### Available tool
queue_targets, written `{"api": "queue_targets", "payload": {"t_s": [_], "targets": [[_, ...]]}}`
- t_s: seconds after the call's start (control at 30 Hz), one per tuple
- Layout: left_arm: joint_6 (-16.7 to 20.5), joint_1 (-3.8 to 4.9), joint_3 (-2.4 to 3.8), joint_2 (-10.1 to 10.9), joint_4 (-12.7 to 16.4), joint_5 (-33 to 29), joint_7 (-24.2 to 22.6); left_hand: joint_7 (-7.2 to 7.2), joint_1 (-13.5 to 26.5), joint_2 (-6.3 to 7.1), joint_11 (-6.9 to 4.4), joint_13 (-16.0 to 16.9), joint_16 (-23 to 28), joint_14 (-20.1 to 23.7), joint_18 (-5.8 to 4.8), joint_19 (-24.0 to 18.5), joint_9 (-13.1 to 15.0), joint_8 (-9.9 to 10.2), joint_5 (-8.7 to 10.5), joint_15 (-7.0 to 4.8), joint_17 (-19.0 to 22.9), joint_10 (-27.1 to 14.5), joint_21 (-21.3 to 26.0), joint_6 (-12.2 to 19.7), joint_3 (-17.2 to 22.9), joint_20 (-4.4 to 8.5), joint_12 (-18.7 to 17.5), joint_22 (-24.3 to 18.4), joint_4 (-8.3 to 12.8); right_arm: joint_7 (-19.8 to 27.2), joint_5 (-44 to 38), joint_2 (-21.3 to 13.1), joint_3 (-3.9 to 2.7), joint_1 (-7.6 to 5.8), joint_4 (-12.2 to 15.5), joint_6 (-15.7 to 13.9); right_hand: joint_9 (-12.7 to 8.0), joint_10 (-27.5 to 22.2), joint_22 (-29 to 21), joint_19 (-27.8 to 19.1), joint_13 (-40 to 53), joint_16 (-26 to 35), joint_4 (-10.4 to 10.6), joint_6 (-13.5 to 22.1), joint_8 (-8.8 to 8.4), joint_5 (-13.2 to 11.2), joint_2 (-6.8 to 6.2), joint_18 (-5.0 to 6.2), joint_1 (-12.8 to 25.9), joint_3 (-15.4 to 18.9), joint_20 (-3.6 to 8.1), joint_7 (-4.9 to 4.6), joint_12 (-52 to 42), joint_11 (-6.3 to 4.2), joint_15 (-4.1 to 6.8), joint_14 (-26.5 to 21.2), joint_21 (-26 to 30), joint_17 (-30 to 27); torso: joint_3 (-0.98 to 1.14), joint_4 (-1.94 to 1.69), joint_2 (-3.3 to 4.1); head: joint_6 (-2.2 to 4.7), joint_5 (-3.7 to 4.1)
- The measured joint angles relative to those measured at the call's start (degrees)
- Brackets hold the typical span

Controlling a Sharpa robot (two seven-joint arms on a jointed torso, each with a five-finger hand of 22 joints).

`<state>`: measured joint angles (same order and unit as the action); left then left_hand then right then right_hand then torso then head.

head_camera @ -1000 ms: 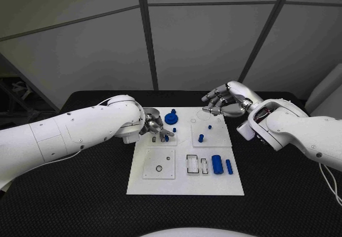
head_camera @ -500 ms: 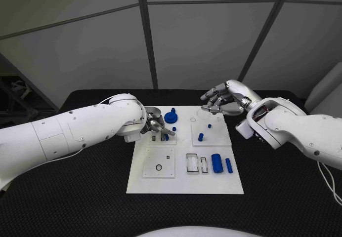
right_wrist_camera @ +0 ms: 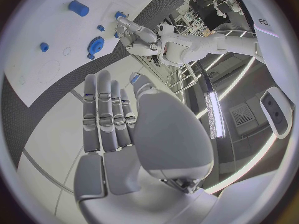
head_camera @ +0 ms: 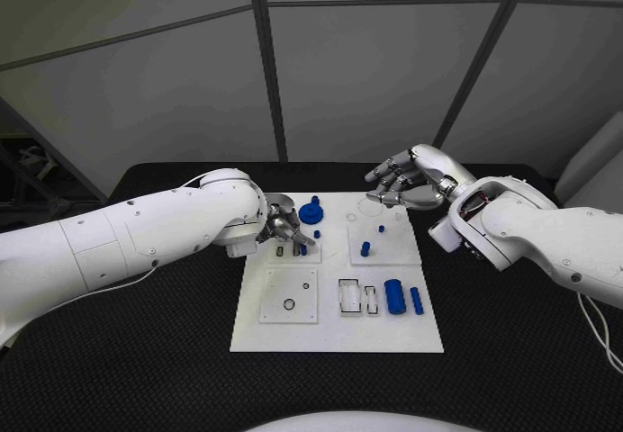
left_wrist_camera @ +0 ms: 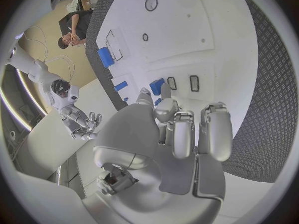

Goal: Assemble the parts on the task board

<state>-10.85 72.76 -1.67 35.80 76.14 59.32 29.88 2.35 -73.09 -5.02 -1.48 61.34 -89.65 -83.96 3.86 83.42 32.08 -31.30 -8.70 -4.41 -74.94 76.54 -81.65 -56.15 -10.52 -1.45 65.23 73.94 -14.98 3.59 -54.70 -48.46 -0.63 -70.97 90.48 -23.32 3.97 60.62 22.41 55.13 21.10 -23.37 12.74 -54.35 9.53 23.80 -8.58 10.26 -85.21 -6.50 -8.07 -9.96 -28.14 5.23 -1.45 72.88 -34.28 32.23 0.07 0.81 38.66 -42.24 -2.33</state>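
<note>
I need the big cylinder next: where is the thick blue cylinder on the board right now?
In the head view the thick blue cylinder lies on the task board, near its front right corner, between a white rectangular slot and a thinner blue pin.

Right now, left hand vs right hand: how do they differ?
The left hand sits low over the board, fingers down among the blue parts by the slots; the right hand hangs over the board's far edge, near no part. In the wrist views, the left hand's fingers curl toward a small blue part, while the right hand's lie straight, side by side. Whether the left hand holds anything is unclear; the right holds nothing.
</note>
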Motion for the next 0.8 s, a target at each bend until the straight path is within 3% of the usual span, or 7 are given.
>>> {"api": "queue_targets", "payload": {"t_s": [0.27, 0.47, 0.73, 0.8], "targets": [[-0.8, 0.06, 0.0, -0.3, 0.0, 0.0, 0.0, -0.08, -2.4, -0.46, -0.36, -0.4, 0.0, -0.1, 0.0, 0.0, 0.5, 0.0, -0.14, -0.14, 0.0, -0.4, 0.0, 0.5, 2.6, 0.0, 0.0, -0.2, 1.0, -0.1, 0.0, 0.1, 0.0, 0.0, -0.1, 0.0, 0.0, 0.2, -0.1, 0.3, -0.3, 0.5, 0.2, 0.0, 0.0, 0.8, 0.0, -0.01, 0.0, -0.2, -0.11, 0.0, 0.0, 0.2, -0.18, 0.2, 0.2, 0.1, 0.01, -0.03, -0.01, -0.18, 0.02], [-1.3, 0.09, 0.02, -0.3, 0.1, 0.0, 0.0, -0.2, -3.5, 0.09, -0.36, -0.5, 0.0, -0.1, 0.0, 0.0, 0.6, 0.0, -0.14, -0.34, 0.0, -0.4, 0.0, 0.8, 4.4, 0.0, 0.0, -0.2, 1.1, -0.1, 0.0, 0.2, 0.0, 0.0, 0.0, 0.0, 0.0, 0.2, -0.2, 0.3, -0.5, 0.6, 0.2, 0.0, 0.0, 0.9, 0.0, -0.01, 0.0, -0.2, -0.11, 0.0, 0.0, 0.2, -0.18, 0.2, 0.2, 0.1, 0.03, -0.03, -0.01, -0.31, 0.03], [-1.3, 0.25, 0.12, 0.2, 0.6, -1.0, 0.0, -0.6, -7.3, 0.85, -0.58, -1.7, 0.0, -0.2, -0.01, -0.2, 0.6, 0.9, -0.57, -0.59, 0.0, -1.6, 0.0, 1.6, 12.0, 0.22, -1.6, -0.3, 2.0, -0.1, 0.0, 0.3, 0.0, 0.0, -0.2, 0.0, 0.0, 0.2, -0.2, 0.3, -0.6, 0.9, 0.2, 0.0, 0.0, 1.3, 0.0, -0.01, 0.0, -0.2, -0.11, 0.0, 0.0, 0.2, -0.18, 0.2, 0.4, 0.2, 0.02, -0.07, -0.01, -0.4, -0.02], [-1.3, 0.26, 0.12, 0.5, 0.8, -1.4, 0.0, -0.41, -8.5, 2.01, -0.64, -2.3, 0.0, -0.2, -0.01, -0.2, 0.4, 1.4, -0.83, -0.59, 0.0, -1.7, 0.1, 1.8, 15.6, 0.21, -2.4, -0.3, 0.5, -0.1, 0.0, 0.4, 0.0, 0.0, -0.3, 0.0, 0.0, 0.2, -0.2, 0.3, -0.7, 0.9, 0.2, 0.0, 0.0, 1.5, 0.0, -0.01, 0.0, -0.2, -0.11, 0.0, 0.2, 0.2, -0.18, 0.2, 0.4, 0.2, 0.02, -0.08, -0.01, -0.37, -0.07]]}}
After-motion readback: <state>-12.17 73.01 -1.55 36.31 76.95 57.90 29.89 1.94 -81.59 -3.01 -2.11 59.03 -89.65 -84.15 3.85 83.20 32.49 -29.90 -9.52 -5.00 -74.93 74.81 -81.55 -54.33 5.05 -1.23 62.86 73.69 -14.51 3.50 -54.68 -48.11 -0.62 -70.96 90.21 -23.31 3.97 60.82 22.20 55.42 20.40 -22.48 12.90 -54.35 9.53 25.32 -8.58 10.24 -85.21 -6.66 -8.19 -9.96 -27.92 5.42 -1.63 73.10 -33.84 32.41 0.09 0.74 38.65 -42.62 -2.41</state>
